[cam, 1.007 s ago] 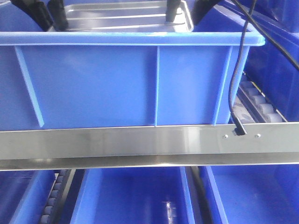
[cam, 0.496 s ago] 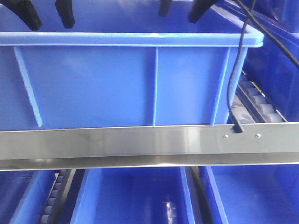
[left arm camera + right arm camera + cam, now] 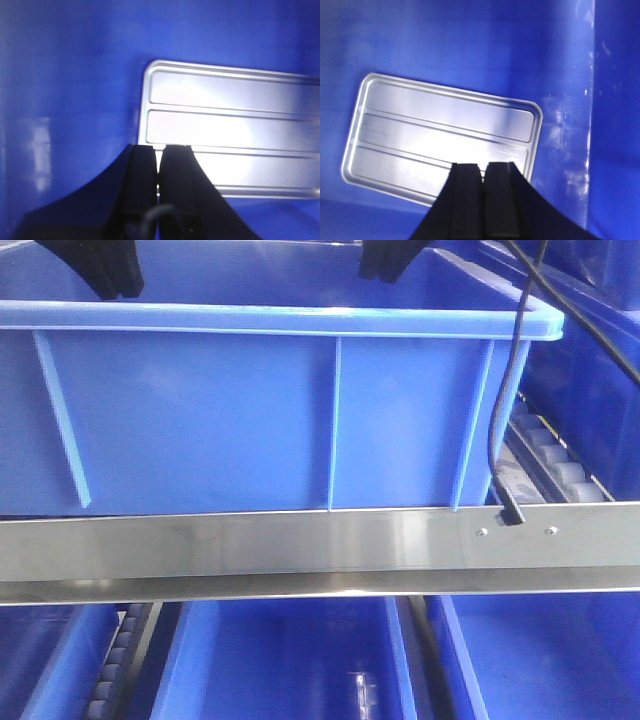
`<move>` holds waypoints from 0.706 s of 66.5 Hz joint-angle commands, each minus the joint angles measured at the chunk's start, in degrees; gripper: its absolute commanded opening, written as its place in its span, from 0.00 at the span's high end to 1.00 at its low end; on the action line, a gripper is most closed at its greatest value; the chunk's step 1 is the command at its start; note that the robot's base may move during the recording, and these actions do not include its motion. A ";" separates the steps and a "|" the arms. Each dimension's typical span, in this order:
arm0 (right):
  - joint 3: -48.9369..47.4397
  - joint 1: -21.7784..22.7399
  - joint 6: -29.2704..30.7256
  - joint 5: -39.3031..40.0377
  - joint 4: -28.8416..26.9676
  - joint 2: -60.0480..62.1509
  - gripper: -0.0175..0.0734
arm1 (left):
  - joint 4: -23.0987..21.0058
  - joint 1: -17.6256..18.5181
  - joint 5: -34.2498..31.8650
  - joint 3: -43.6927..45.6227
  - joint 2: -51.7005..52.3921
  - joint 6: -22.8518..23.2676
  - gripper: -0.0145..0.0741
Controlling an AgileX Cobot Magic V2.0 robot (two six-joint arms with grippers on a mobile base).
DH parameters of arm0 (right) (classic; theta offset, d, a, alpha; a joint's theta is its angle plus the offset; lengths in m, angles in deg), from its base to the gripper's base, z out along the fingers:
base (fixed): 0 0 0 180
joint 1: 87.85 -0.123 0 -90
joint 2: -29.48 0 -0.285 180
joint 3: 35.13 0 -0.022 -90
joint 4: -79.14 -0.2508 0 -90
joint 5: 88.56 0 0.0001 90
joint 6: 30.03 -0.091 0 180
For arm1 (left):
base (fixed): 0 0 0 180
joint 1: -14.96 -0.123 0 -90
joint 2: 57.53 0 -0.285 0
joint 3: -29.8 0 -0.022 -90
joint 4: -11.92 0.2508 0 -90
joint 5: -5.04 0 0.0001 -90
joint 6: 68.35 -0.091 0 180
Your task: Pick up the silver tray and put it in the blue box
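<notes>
The silver tray (image 3: 230, 127) lies flat on the floor of the blue box (image 3: 200, 420), its ribbed base facing up. The front view hides it behind the box's near wall. In the right wrist view the whole tray (image 3: 440, 132) shows, a little askew. My left gripper (image 3: 159, 148) hangs shut and empty above the tray's left end. My right gripper (image 3: 481, 166) is also shut and empty, over the tray's near right part. From the front, both black grippers, left (image 3: 110, 270) and right (image 3: 388, 260), hover just above the box's rim.
A shiny metal rail (image 3: 300, 550) runs across below the box. A black cable (image 3: 505, 410) hangs down at the right to the rail. Rollers (image 3: 560, 470) show right of the box. Narrower blue bins (image 3: 285, 660) sit on the lower level.
Two seconds ago both grippers held the tray above the box. They then opened and the tray dropped out of the front view. Both grippers have now shut, empty.
</notes>
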State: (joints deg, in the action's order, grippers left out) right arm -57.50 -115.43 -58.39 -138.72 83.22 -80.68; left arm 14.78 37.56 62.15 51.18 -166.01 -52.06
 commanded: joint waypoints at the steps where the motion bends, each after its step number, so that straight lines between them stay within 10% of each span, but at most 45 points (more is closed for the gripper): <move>1: -2.00 -0.96 4.54 4.67 0.25 4.02 0.75 | -4.22 -0.20 -3.61 1.56 4.85 0.48 0.84; 47: 51.58 -3.85 9.86 59.68 7.93 41.59 0.75 | -2.86 2.40 -46.34 -48.05 43.55 -0.77 0.84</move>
State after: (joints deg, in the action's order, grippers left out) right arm -9.15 -119.40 -49.38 -86.83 89.90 -44.78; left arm 10.16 39.50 23.79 6.93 -128.51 -52.38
